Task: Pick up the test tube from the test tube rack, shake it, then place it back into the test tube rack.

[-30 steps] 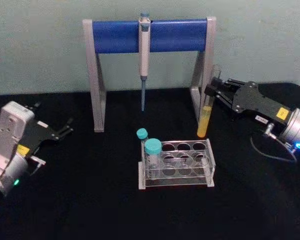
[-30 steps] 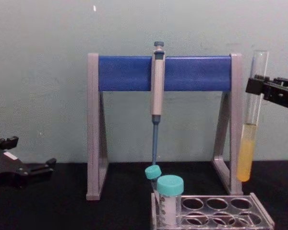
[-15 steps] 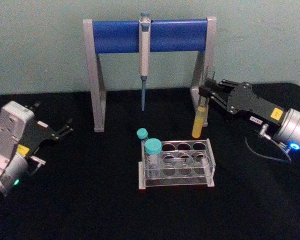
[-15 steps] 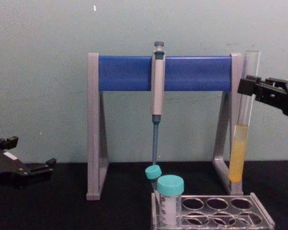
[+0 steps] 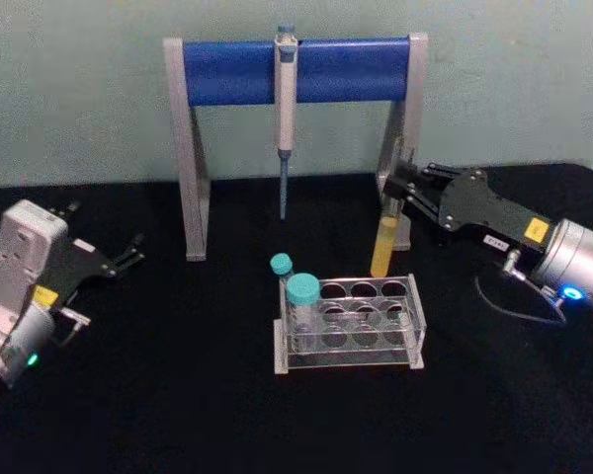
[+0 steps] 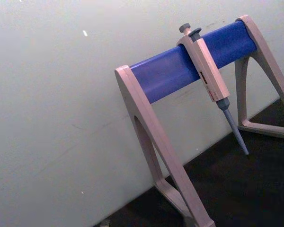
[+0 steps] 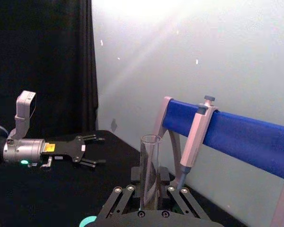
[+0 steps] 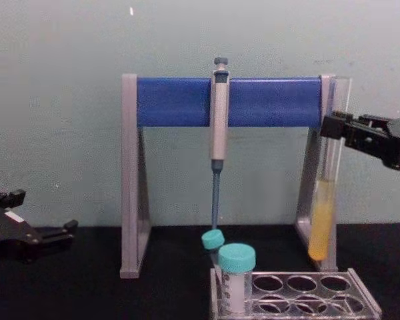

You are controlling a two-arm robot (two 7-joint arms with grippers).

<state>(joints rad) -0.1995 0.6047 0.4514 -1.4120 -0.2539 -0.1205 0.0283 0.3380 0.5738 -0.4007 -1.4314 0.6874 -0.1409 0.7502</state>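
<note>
R gripper (image 5: 400,188) clamped on upper part of test tube (image 5: 383,247), fingers pinching the glass just below the open mouth. Tube is in the air, tilted slightly, yellow liq in lower part. Bottom end hangs above and just behind the back-right corner of test tube rack (image 5: 348,361), not in any hole, in front of the pipette stand's (image 5: 227,71) right leg. Two teal-capped vials (image 5: 301,296) sit in the rack's left column. L gripper (image 5: 133,249) parked at table's left, fingers spread, holding nothing.

Lab bench: pipette (image 5: 286,89) on a grey-and-blue stand (image 5: 232,71), clear test tube rack (image 5: 348,359), teal-capped vials (image 5: 301,296), black tabletop (image 5: 178,395).
</note>
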